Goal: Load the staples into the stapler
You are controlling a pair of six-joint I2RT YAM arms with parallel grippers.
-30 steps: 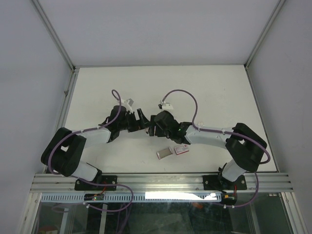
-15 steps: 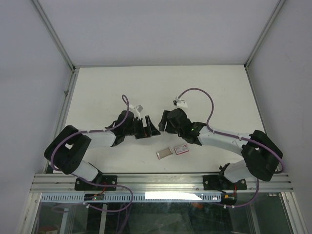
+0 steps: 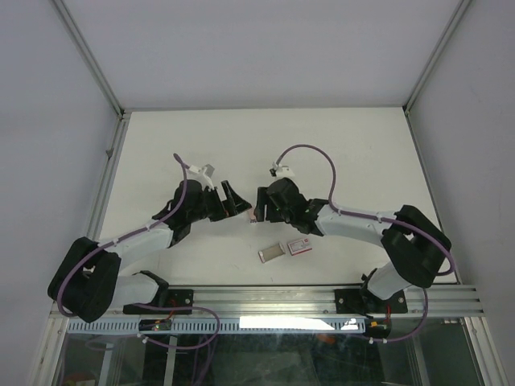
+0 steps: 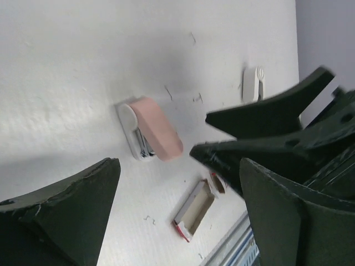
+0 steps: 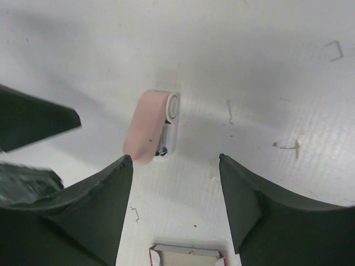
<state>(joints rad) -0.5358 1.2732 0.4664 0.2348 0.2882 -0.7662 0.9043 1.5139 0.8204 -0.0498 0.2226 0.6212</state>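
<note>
Plainly, both hands are held low over the worktop [image 3: 354, 153] and are turned toward each other, with the pink stapler [image 5: 151, 128] lying on the surface between and below them. The left hand [image 3: 232, 199] is spread wide and nothing is gripped in it. The right hand [image 3: 259, 206] is also parted, somewhat less widely, and is likewise empty.

The coming move is judged to turn on one relation. In the right wrist view the stapler is seen straight ahead, framed between the two fingers, and its long axis runs roughly along the line of approach, only slightly tilted. A closing of that hand would therefore fall across the narrow width of the body. The right hand is judged the nearer and better aligned of the two.

The pink top appears swung a little off the white base, with bare metal shown beneath.

The grey staple tray [image 4: 194, 209] and its red sleeve [image 3: 298, 247] lie side by side, nearer the arm bases than the stapler and apart from it. Whether strips remain in the tray cannot be told. A few loose staples [image 5: 229, 112] are scattered about.
</note>
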